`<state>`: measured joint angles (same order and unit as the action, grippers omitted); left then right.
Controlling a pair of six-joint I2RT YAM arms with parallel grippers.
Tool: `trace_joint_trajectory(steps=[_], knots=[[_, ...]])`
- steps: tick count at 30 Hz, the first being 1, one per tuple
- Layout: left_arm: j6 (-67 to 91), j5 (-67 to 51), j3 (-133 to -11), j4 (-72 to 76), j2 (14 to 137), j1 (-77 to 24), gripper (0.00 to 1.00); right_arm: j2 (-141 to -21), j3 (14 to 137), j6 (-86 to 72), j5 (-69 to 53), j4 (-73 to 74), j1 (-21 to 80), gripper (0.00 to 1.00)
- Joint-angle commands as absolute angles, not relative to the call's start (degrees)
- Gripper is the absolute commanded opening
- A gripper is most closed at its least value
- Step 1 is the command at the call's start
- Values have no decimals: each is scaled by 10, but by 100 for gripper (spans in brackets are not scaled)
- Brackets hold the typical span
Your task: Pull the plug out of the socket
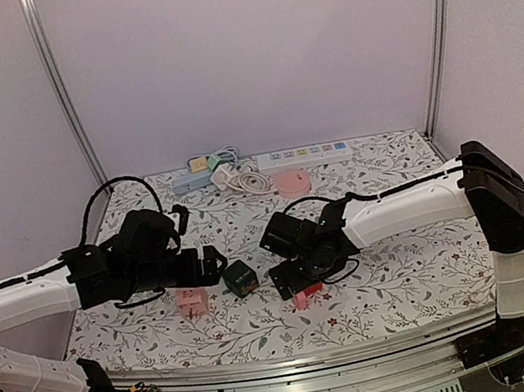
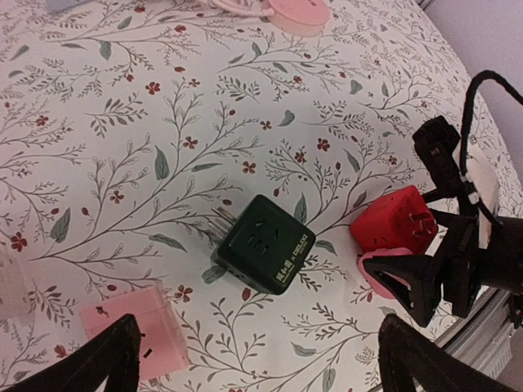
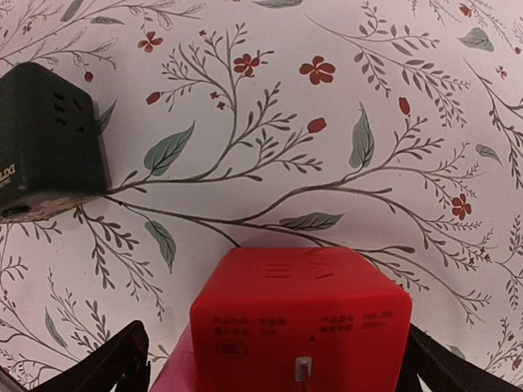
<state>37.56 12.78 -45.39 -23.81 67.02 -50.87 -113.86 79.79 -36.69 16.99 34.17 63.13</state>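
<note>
Red plug cube (image 3: 301,318), dark green socket cube (image 2: 263,255), pale pink cube (image 2: 131,327) — tablecloth (image 1: 408,277) white, with grey-green leaves and red blossoms.

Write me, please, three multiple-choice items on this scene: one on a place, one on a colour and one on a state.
1. Where does the dark green cube lie?
A. between the pink cube and the red cube
B. stacked on the red cube
C. stacked on the pink cube

2. What colour is the cube that the right gripper straddles?
A. pink
B. red
C. dark green

3. How is the left gripper?
A. shut on the pink cube
B. shut on the dark green cube
C. open, holding nothing

Answers: 1 A, the top view shows the three in a row; 2 B, the right wrist view shows it; 3 C, its jaws stand wide, clasping nothing.
</note>
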Motion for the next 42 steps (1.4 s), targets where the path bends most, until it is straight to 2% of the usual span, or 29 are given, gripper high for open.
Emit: trace_joint_trajectory(steps=[1, 11, 20, 30, 32, 38, 42], knots=[[369, 145, -440, -185, 667, -549, 100, -1119, 816, -369, 157, 349, 621, 99], [380, 177, -465, -67, 769, -644, 100, -975, 727, -373, 187, 352, 574, 99], [382, 161, -604, -92, 957, -706, 100, -919, 660, -395, 209, 351, 554, 99], [427, 149, -653, -136, 1046, -701, 99, -886, 641, -399, 209, 349, 554, 99], [426, 147, -655, -133, 1050, -700, 94, -883, 638, -398, 211, 348, 552, 99], [443, 155, -648, -142, 1053, -692, 72, -878, 630, -401, 190, 340, 552, 99], [447, 148, -641, -159, 1056, -684, 70, -873, 630, -403, 187, 338, 552, 99]])
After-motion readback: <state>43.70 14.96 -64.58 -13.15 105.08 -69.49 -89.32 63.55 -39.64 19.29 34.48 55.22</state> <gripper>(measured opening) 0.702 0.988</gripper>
